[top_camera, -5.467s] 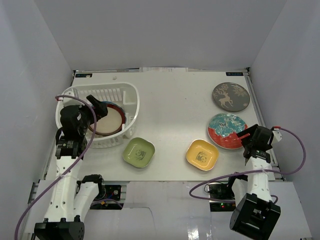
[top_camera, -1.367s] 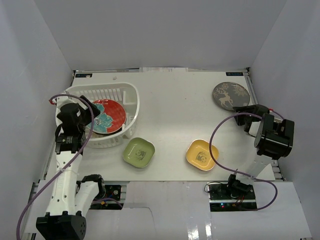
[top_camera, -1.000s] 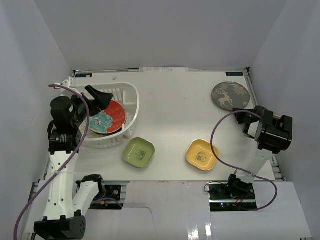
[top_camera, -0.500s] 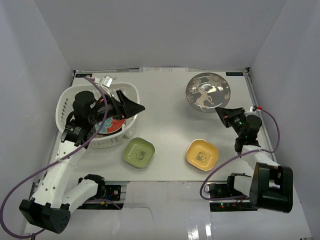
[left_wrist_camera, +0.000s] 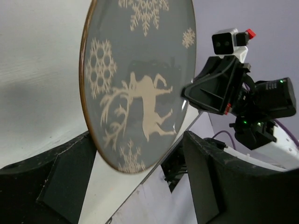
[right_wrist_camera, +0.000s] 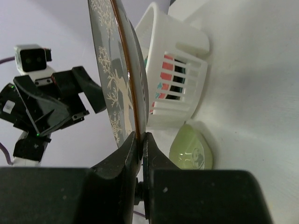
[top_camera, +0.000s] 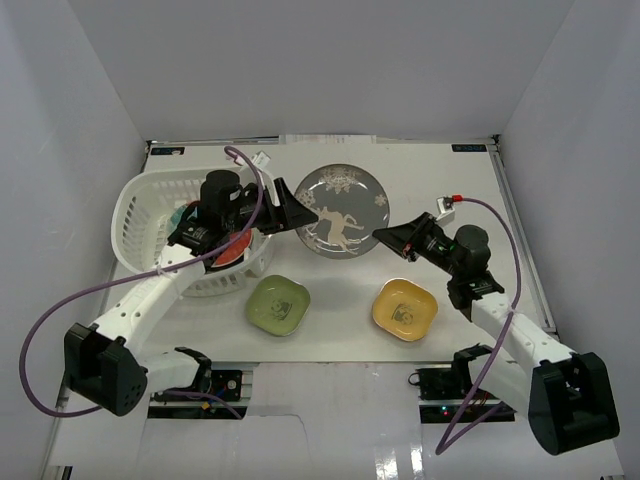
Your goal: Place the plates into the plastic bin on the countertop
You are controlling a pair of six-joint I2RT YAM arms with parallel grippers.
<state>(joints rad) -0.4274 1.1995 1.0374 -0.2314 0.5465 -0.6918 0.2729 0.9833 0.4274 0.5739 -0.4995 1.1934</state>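
Nearest the arms, 2 squarish dishes are seen lying flat on the countertop [top_camera: 400,170]: the green plate [top_camera: 277,303] to the left and the yellow plate [top_camera: 404,308] to the right, well apart and neither touched.

Above the middle of the table, the grey deer-patterned plate [top_camera: 340,210] is held clear of the surface, its deer face up. Its rim is pinched by the right gripper [top_camera: 385,235], whose jaws are clamped tight on a thin sliver of the edge (the wrist view shows the plate edge-on between them). On the opposite side, the left gripper [top_camera: 300,213] is placed with its jaws apart, 1 on either face of the rim, with no contact visible.

Farther back on the left, the plastic bin [top_camera: 135,215] is seen with the red-and-teal plate [top_camera: 232,250] lying inside it; anything beneath is mostly hidden by the arm.

The deer plate is judged to be glazed ceramic: stiff, smooth, likely slippery under hard pads, and breakable if dropped. So narrow a pinch is judged liable to let it swing or slide. A deeper bite across the rim, with both faces covered, is thought the safer hold for carrying it to the bin.
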